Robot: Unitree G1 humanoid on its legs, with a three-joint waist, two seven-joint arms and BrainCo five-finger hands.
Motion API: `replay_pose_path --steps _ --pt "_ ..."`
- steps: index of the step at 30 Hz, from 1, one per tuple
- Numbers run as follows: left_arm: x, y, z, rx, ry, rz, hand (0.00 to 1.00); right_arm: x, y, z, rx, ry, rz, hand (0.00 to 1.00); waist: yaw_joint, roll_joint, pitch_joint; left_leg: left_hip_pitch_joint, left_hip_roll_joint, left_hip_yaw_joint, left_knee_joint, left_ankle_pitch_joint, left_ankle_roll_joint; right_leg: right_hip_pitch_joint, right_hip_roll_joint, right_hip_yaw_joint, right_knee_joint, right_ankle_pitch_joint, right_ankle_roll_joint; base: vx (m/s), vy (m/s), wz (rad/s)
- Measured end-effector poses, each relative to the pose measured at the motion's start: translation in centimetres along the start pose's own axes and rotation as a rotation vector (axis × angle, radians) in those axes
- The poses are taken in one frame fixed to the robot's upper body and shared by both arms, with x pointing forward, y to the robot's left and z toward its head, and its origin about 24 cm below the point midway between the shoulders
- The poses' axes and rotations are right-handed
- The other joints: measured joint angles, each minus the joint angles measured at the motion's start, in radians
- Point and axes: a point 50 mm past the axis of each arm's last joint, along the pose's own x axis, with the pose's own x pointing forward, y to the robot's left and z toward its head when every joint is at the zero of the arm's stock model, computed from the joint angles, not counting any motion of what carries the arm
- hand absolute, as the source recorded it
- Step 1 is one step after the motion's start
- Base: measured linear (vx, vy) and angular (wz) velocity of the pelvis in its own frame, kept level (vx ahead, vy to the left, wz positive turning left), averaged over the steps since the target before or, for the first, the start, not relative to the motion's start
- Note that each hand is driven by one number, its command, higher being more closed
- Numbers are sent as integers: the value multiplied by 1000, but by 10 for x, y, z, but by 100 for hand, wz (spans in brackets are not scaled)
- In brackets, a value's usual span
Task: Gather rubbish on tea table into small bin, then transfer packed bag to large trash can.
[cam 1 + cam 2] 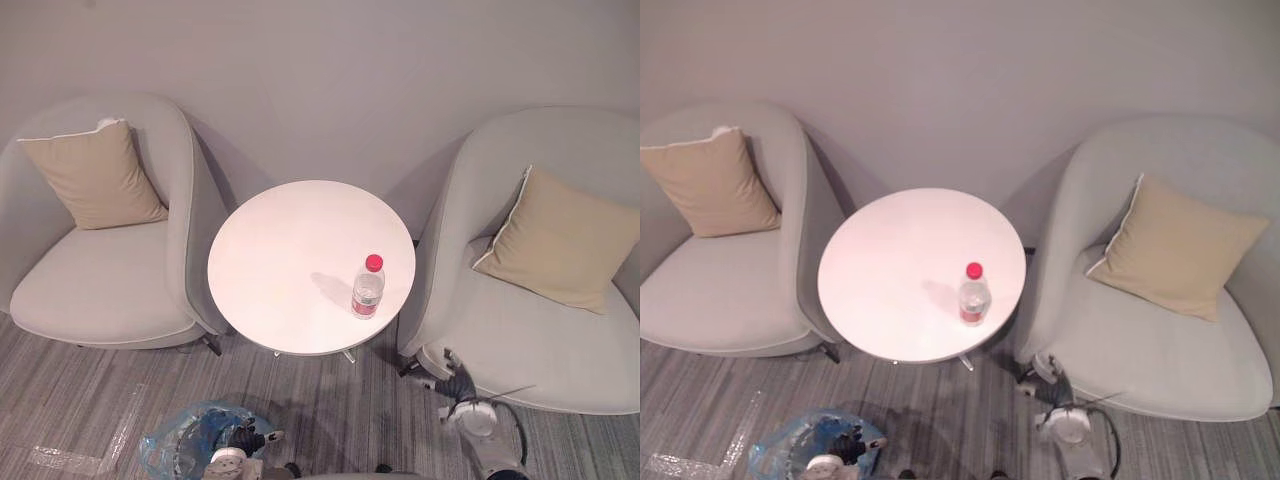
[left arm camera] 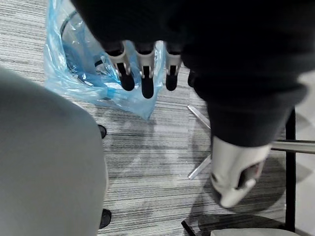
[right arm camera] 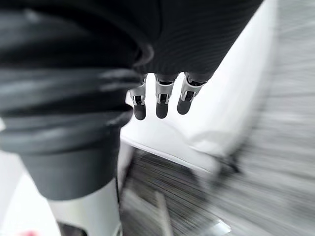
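Twice noted slack, released pose, hanging down: left robot hand [image 2: 142, 73] by blue-lined bin [image 1: 178, 440], 7 o'clock off bench [image 1: 280, 260]; right robot hand [image 3: 160, 101] at 4 o'clock by armchair [image 1: 540, 345]. Found bottle [image 1: 368, 288] upright on bench near 4 o'clock.

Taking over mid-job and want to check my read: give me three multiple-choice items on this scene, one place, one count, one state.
1. Where is the bottle? A. on the tea table B. on the floor C. on a chair seat
2. How many cushions are there? A. one B. two C. four
3. How is the left hand? A. open, holding nothing B. shut on the bottle C. shut on a cushion
Answers: 1 A, it stands upright on the white top; 2 B, one on the left armchair, one on the right armchair; 3 A, its fingers are straight by the small bin.
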Motion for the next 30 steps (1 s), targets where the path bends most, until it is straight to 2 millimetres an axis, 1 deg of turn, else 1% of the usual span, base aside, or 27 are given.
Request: replay_pose_path --steps 2,4,6,8,11,12,17,19,22,24,25,28,29,30 --pt "0 1 0 8 -8 0 0 2 -5 20 -18 -97 -15 0 0 -5 -7 -3 -1 -6 -3 3 0 6 0 0 -20 16 2 -18 25 5" --pt "-1 1 0 8 -19 0 0 3 -5 31 -36 -159 -18 0 1 -8 -8 -11 -3 -13 -4 6 1 5 0 -1 -33 28 2 -36 25 7" --pt "-1 1 1 8 -24 1 0 3 -5 38 -63 -193 -22 0 1 -9 -8 -20 -8 -24 -4 6 1 5 -3 -4 -41 33 6 -55 26 13" --pt "-1 1 1 9 -25 2 0 5 -1 45 -88 -220 -10 0 2 -11 -7 -23 -11 -27 -13 19 5 4 -4 -6 -52 47 7 -72 20 7" --pt "-1 2 1 12 -27 4 0 5 2 58 -109 -280 -2 0 1 -13 -5 -39 -18 -51 -18 30 5 -1 -8 -16 -61 49 7 -186 -24 21" --pt "-1 4 3 20 -41 7 0 12 5 78 -137 -346 17 0 2 -15 0 -38 -20 -86 -112 106 2 -42 -4 -28 -45 51 9 -363 -83 37" --pt "-2 4 3 22 -52 7 0 14 7 85 -143 -368 22 0 1 -7 7 -40 -20 -100 -122 114 0 -51 -4 -30 -40 51 12 -113 -15 9" --pt "-2 3 5 36 -61 1 0 16 9 95 -141 -401 13 0 1 -1 10 -73 -21 -105 -120 120 0 -74 -4 -33 -41 55 17 3 2 4" --pt "-1 3 14 29 -98 1 0 23 7 113 -132 -445 -7 0 5 10 51 -94 -23 -126 -120 131 1 -84 -5 -53 -41 61 17 7 -5 20" --pt "-1 3 18 24 -113 2 0 28 8 125 -128 -468 -8 0 22 15 61 -111 -23 -130 -119 132 1 -98 -4 -57 -40 62 16 25 -3 11" --pt "-1 2 20 24 -119 2 0 30 8 128 -126 -473 -7 0 25 16 68 -112 -23 -130 -118 132 1 -99 -4 -57 -40 62 16 26 -2 3" --pt "0 0 29 12 -150 -6 0 41 6 144 -106 -482 -25 0 42 30 99 -148 -24 -141 -110 132 1 -131 -6 -63 -25 62 16 12 4 11" --pt "0 0 30 12 -156 -6 0 43 6 146 -103 -481 -26 0 42 30 105 -151 -24 -143 -108 132 1 -133 -6 -64 -23 62 16 25 13 16" --pt "0 0 35 10 -182 -5 0 45 5 153 -86 -489 -35 0 45 34 127 -163 -26 -150 -100 132 1 -137 -8 -67 -23 62 16 9 10 18"
